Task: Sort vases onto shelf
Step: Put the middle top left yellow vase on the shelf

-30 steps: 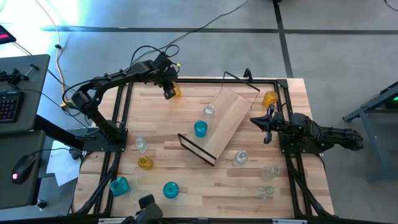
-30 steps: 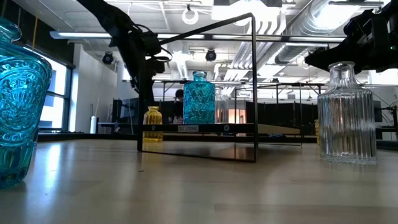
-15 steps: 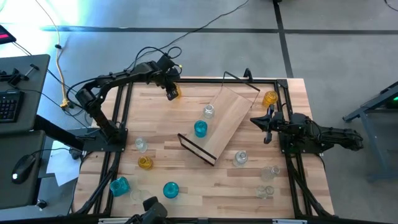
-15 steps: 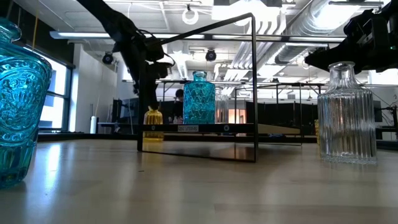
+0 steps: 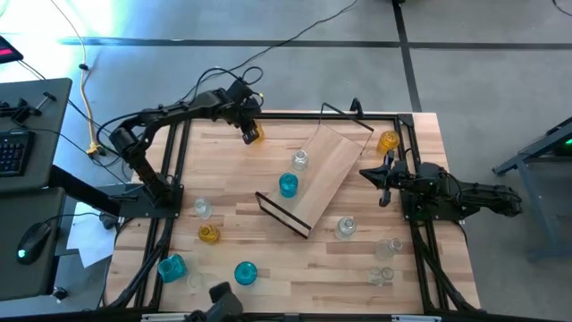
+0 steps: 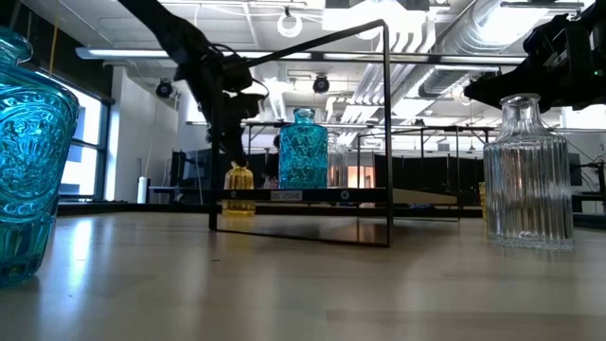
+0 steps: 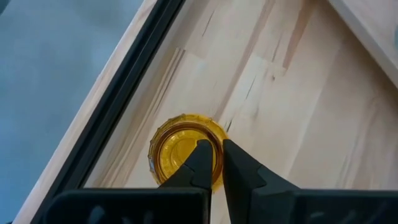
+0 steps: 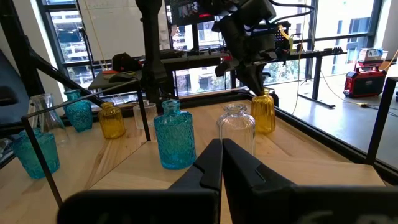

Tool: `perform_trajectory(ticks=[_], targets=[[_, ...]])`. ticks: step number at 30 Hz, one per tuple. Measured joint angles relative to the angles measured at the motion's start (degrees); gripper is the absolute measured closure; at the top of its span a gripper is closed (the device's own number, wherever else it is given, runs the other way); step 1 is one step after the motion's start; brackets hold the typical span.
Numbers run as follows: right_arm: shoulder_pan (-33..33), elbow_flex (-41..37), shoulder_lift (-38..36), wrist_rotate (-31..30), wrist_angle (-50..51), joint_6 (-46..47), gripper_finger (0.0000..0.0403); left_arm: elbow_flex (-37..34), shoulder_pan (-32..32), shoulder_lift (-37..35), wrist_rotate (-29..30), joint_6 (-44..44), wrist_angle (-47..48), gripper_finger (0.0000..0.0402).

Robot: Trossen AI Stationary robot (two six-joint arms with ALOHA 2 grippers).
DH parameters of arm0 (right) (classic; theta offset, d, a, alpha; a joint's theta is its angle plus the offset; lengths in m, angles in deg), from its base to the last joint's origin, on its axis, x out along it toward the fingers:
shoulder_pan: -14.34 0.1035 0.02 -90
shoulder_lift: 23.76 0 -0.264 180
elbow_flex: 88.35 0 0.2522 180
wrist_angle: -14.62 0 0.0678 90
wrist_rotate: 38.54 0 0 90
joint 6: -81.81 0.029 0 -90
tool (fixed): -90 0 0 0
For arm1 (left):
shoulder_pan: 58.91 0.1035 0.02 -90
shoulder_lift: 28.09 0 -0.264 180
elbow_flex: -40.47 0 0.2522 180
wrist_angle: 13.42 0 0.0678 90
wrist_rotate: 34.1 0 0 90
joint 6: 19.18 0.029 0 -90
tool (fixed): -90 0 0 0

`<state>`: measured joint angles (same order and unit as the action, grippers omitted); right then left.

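High view: amber vase (image 5: 253,134) beside table rail (image 5: 295,114).

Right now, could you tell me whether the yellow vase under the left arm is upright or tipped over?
Upright. The yellow vase stands on its base in the low view, and the left claw looks down at a slant into its round mouth, shut on the rim.

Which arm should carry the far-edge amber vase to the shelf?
Left. The left gripper is already pinched on the rim of that amber vase. The right gripper waits shut on the far side of the shelf.
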<state>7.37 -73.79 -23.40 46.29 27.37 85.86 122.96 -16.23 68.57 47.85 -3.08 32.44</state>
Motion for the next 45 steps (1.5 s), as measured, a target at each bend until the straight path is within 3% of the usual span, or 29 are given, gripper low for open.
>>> perform_trajectory(ticks=[11, 27, 45], targets=[[0.0, 0.0, 0.0, 0.0, 0.0, 0.0, 0.0402, 0.6, -2.8, 0.1, -0.4, -0.5, -0.3, 0.0398], [0.0, 0.0, 0.0, 0.0, 0.0, 0.0, 0.0402, 9.4, -6.2, 0.1, -0.4, -0.6, -0.2, 0.0400], [0.0, 0.0, 0.0, 0.0, 0.0, 0.0, 0.0402, 11.4, -11.5, 0.7, 0.6, -1.5, -9.2, 0.0400]])
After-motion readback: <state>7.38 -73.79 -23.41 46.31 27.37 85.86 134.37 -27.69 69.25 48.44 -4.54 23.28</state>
